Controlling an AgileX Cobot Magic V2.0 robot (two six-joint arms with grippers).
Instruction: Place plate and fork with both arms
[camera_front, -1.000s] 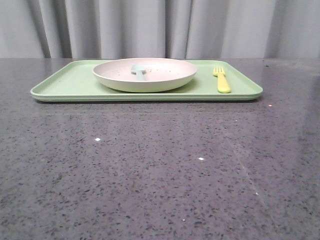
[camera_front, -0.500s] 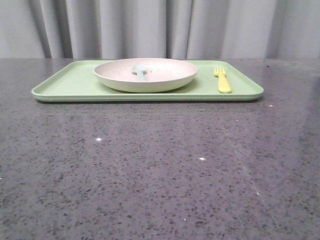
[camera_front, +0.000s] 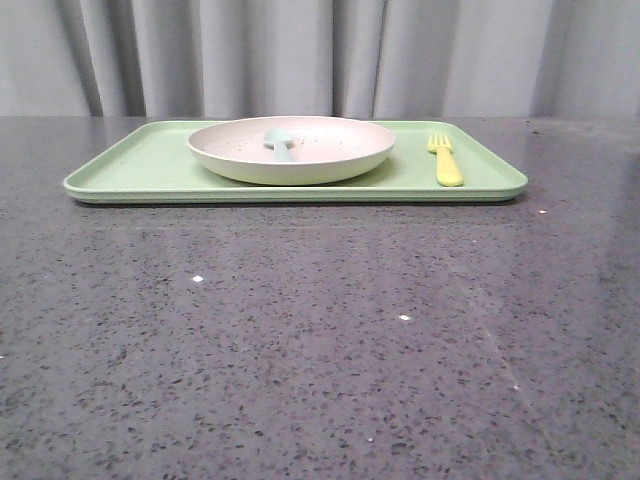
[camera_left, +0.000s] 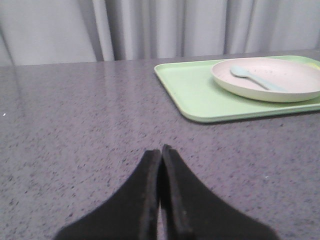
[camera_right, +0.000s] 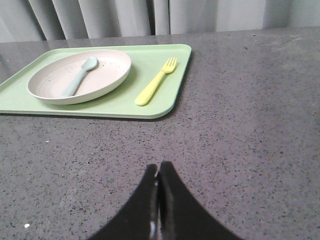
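Right now both hands, left hand and right hand, are pinched closed and empty over the grey speckled bench. Open each before reaching: the round speckled off-white plate sits mid green tray, the small yellow plastic fork just right of it.

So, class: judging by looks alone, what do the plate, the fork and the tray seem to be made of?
Plate: matte speckled off-white, maybe melamine or ceramic; unclear.
Fork: probably plastic, uniform yellow with a thick, rounded handle.
Tray: likely plastic, even pale green with a smooth rolled rim.
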